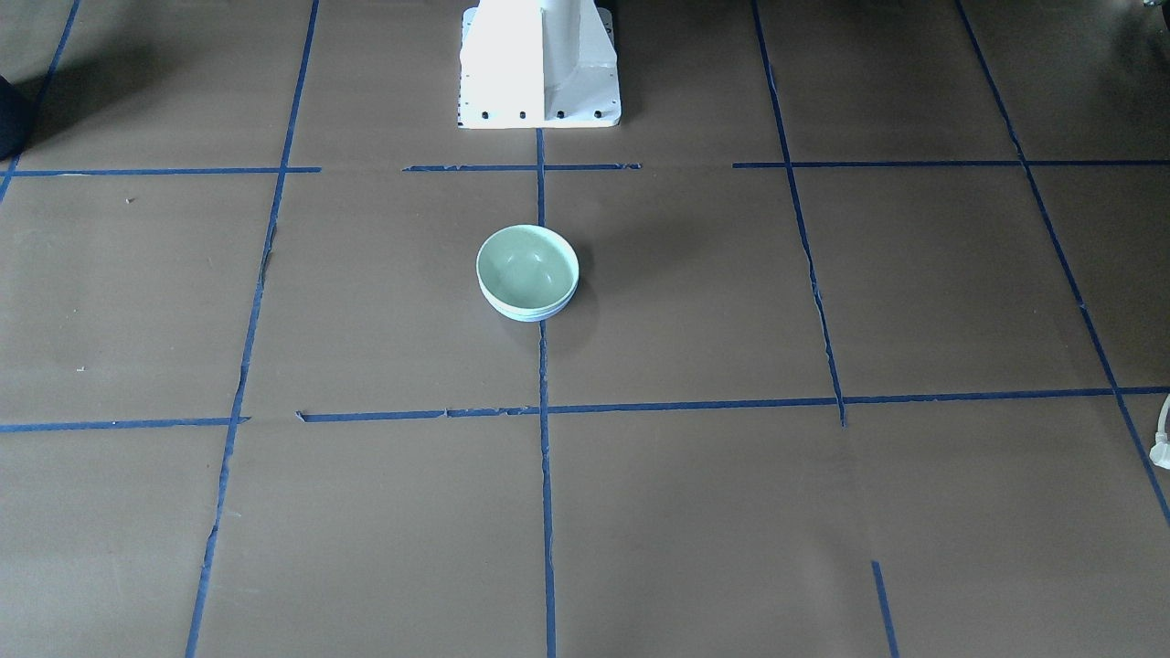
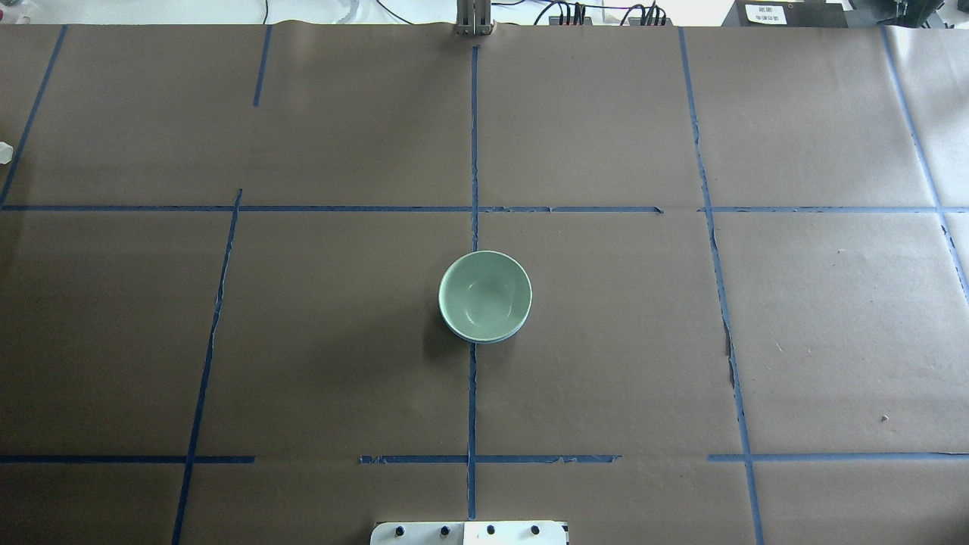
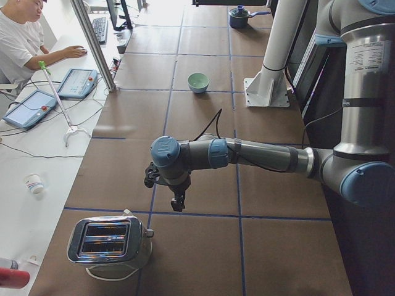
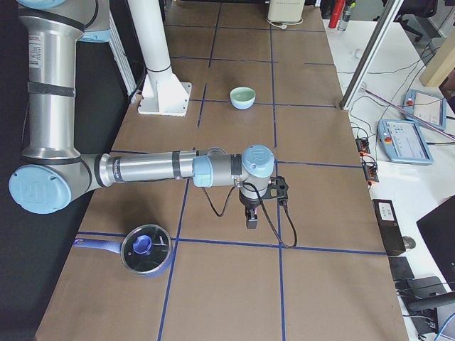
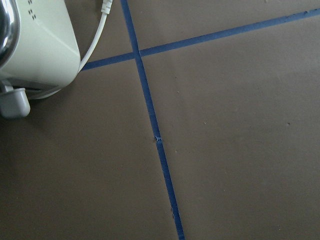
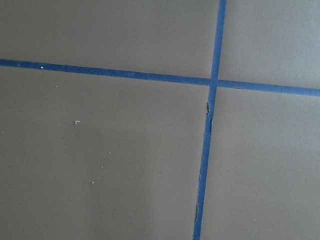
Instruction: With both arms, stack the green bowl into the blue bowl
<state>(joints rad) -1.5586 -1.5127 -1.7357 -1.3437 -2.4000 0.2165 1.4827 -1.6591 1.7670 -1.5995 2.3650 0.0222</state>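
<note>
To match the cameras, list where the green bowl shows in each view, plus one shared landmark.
Front-facing: green bowl centre, below the white pedestal base.
Overhead: bowl centre, above the base.
Exterior left: bowl top centre, left of base.
Exterior right: bowl top centre, right of base.
Left wrist: not in view.
Right wrist: not in view.
Shared landmark: the pedestal base.

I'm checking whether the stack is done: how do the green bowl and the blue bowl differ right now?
The green bowl sits on top, its whole inside showing; the blue bowl lies underneath, seen only as a thin sliver below the green one's rim. The green bowl rests in the blue bowl; the blue bowl rests on the table. Both are round, upright and centred on one spot.
</note>
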